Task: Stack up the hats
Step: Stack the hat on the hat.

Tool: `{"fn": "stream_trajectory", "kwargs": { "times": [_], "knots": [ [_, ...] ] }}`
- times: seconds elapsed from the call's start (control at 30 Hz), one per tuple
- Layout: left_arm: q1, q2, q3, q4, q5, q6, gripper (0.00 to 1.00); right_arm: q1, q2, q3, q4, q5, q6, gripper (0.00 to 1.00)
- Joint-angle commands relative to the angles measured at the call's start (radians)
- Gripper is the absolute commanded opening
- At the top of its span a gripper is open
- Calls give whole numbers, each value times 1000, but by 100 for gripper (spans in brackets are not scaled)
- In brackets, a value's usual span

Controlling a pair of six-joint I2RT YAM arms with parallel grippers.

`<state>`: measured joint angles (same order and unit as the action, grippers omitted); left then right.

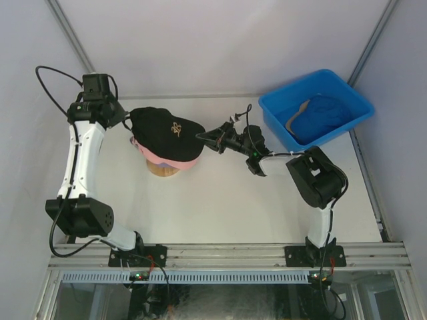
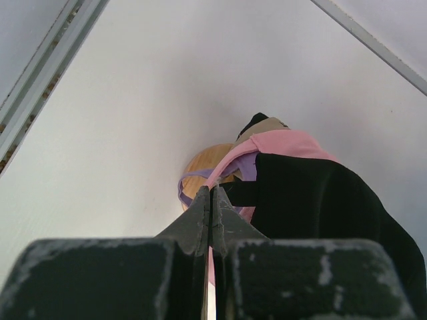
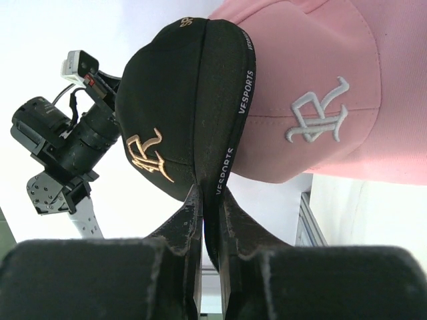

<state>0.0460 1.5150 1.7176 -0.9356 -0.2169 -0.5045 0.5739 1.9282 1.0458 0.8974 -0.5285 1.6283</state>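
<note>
**While the black cap [image 1: 163,128] topped the pile, release came next**

Since it lay over the pink cap [image 1: 172,160] on the wooden stand [image 1: 162,172], the placing step looked nearly done. The right tool [image 3: 209,197] was clamped on its brim. The left tool [image 2: 211,199] was pressed narrow at its rear (whether on cloth, I could not tell). Next, I judged, both should let go without dragging it, then fetch the blue cap [image 1: 327,113] from the bin [image 1: 293,85].
</note>
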Motion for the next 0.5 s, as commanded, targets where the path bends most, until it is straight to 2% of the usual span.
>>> {"fn": "stream_trajectory", "kwargs": {
  "times": [0.0, 0.17, 0.47],
  "knots": [
    [20, -6, 63, 65, -82, 27, 0, -1, 58, -55, 157, 94, 32, 2],
    [21, 19, 53, 79, -65, 40, 0, -14, 140, -75, 248, 133, 45, 3],
    [19, 55, 9, 83, -67, 51, 0, -6, 224, -76, 243, 139, 38, 3]
  ]
}}
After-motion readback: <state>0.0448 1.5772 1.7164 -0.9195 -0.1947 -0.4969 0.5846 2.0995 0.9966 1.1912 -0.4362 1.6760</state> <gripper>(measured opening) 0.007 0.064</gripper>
